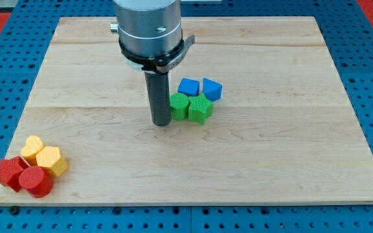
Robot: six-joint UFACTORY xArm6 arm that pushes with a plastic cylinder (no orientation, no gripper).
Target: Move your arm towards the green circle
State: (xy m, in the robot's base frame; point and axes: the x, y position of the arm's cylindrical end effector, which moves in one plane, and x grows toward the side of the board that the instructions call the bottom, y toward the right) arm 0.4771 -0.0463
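Note:
The green circle [179,105] lies near the middle of the wooden board [238,168], touching a green star-shaped block [200,109] on its right. My tip [161,122] rests on the board just left of the green circle, very close to it or touching. Two blue blocks sit right behind the green ones: a blue block [188,87] and a blue block [212,89] of uneven shape.
At the view's bottom left corner of the board lies a cluster: two yellow blocks [32,147] [51,160] and two red blocks [10,172] [36,181]. The arm's grey body [149,29] hangs over the board's upper middle. A blue pegboard surrounds the board.

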